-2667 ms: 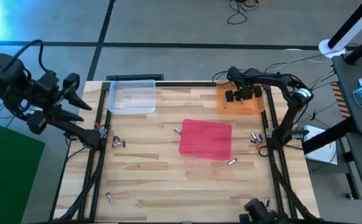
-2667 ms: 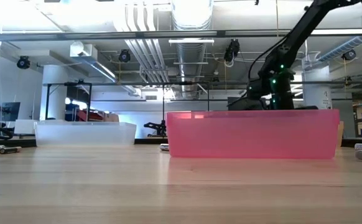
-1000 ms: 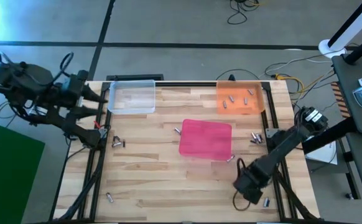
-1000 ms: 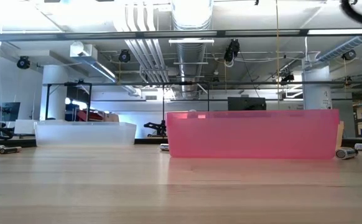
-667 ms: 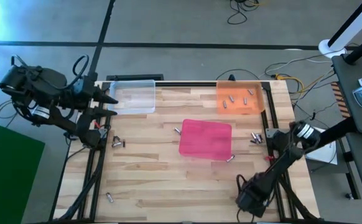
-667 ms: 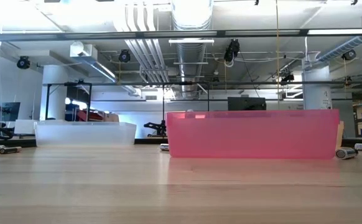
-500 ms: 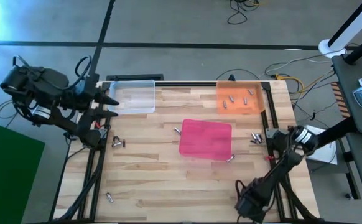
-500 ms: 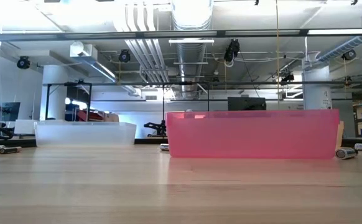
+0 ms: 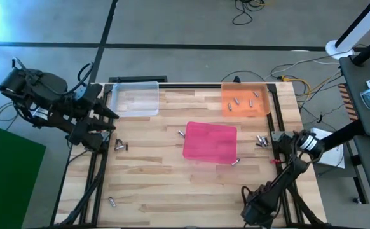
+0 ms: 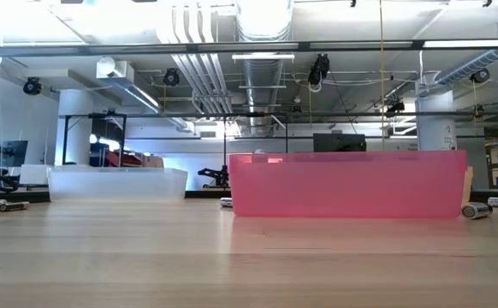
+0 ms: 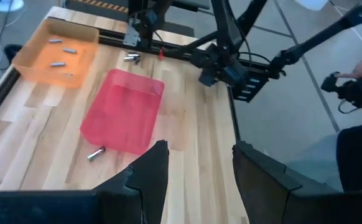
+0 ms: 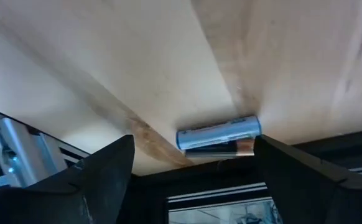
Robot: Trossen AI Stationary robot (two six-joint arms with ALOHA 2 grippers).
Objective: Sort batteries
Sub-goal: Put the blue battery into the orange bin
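Right gripper lowered to table's near edge, open around battery, left gripper open.

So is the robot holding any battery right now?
No. The right gripper is open, its fingers either side of a battery on the table, not pinching it. The left gripper is open and empty.

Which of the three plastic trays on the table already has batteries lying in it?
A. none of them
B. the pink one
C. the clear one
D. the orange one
D: in the high view, several batteries lie in the orange tray at the table's far right corner, while the clear tray and the pink tray show none inside.
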